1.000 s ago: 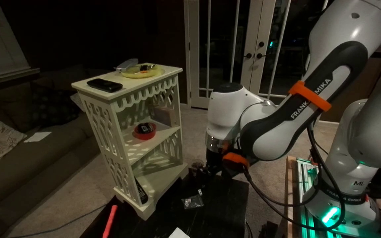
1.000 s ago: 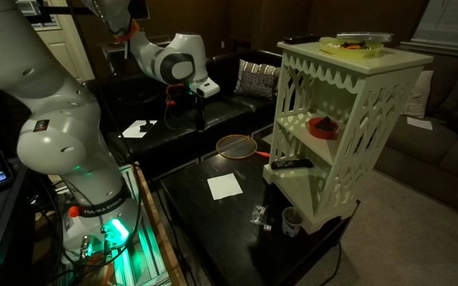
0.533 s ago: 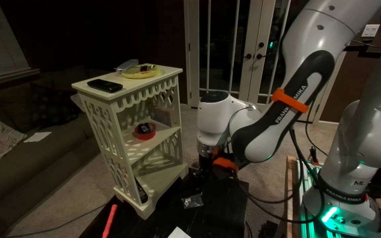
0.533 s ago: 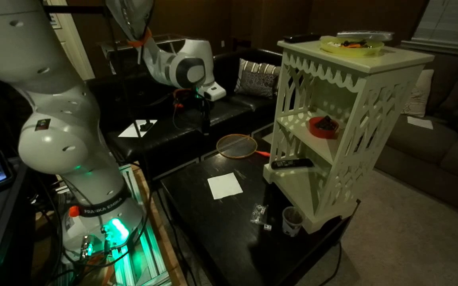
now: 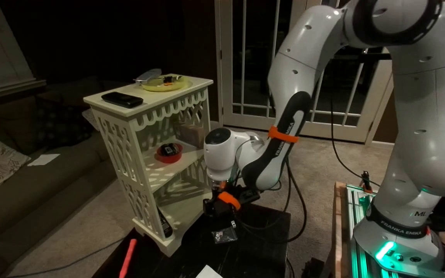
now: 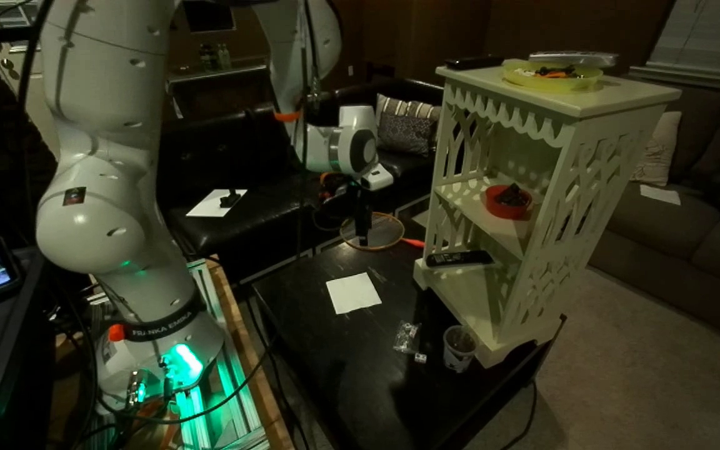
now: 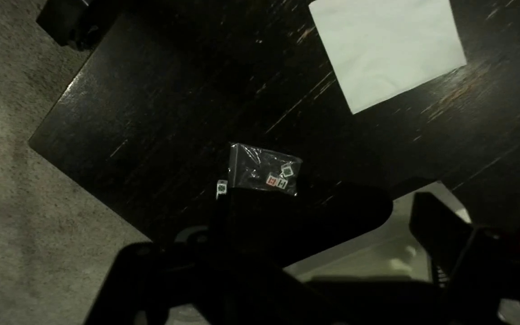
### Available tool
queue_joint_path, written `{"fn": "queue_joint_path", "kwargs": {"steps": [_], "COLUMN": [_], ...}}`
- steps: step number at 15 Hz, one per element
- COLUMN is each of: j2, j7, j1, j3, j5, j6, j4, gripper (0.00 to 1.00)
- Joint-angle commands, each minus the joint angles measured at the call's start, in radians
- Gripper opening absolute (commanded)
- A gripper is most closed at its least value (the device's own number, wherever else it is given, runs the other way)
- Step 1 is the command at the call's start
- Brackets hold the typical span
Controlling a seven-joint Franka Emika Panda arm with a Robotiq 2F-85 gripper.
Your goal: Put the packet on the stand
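Note:
The packet, a clear zip bag with several small dice inside, lies flat on the black table (image 6: 310, 331). It shows in the wrist view (image 7: 260, 168) and in both exterior views (image 5: 224, 236) (image 6: 405, 337). The stand is the cream-white lattice rack (image 5: 168, 97) (image 6: 625, 95). It stands on the table, and part of its lower shelf shows in the wrist view (image 7: 368, 253). My gripper (image 7: 327, 203) is open and empty, with its dark fingers wide apart. In the exterior views it hangs above the table (image 5: 216, 210) (image 6: 363, 240), near the stand's open front.
A loose die (image 7: 221, 187) lies beside the packet. A cup (image 6: 459, 353) stands by the stand's foot. White paper (image 6: 354, 292) and a racket (image 6: 372, 232) lie on the table. The stand holds a remote (image 6: 460, 258), red bowl (image 6: 505, 207), yellow plate (image 6: 547, 82) and black case (image 5: 122, 99).
The arm has swung and lowered. The gripper has moved over the table and nearer the stand's front. The packet and the other objects have not moved.

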Motion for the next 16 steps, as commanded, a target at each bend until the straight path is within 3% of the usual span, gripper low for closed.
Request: {"fn": "queue_joint_path", "kwargs": {"steps": [1,4,11,12,16], "j2": [0.04,0.166,0.178,0.188,0.264], "j7": [-0.067,-0.081,-0.079,-0.091,-0.358], "j1": [0.157,0.246,0.254,0.26,0.203], "j3": [-0.153,-0.218,-0.221,-0.239,-0.258], "j5": [0.109,0.149,0.154,0.144,0.244], "j6": [0.003,-0.035,-0.046,0.014,0.313], "j4": [0.034,0.126,0.148,0.147,0.167], "gripper": [1.0,1.0,1.0,1.0,1.0]}}
